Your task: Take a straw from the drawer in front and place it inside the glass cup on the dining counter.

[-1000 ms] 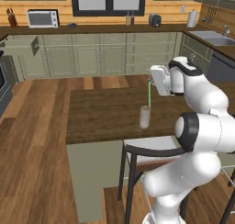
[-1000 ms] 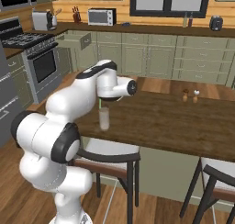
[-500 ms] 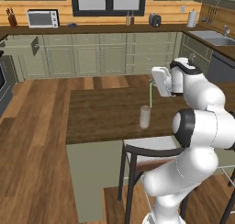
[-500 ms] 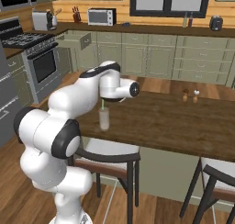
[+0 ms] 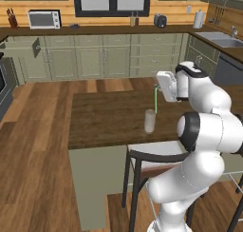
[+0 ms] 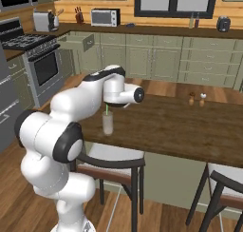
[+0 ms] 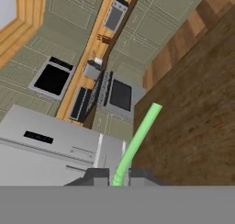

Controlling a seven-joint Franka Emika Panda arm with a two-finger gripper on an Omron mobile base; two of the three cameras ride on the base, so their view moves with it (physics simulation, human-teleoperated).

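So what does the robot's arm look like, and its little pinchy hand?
The arm is glossy white, made of fat rounded segments with dark grey-black rings at the joints. The hand is a boxy white block; its gripper has two small dark grey finger tips. No cables or markings show.

You are looking at a glossy white arm (image 5: 204, 126) showing rounded, bulbous links, dark joint bands (nearly black) and a boxy white hand.

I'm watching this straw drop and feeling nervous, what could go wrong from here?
1. The gripper is shut on the straw near its bent top, so the long free end could swing and catch the glass cup's rim.
2. The glass cup is light and stands near the dining counter edge; a sideways nudge might tip it.
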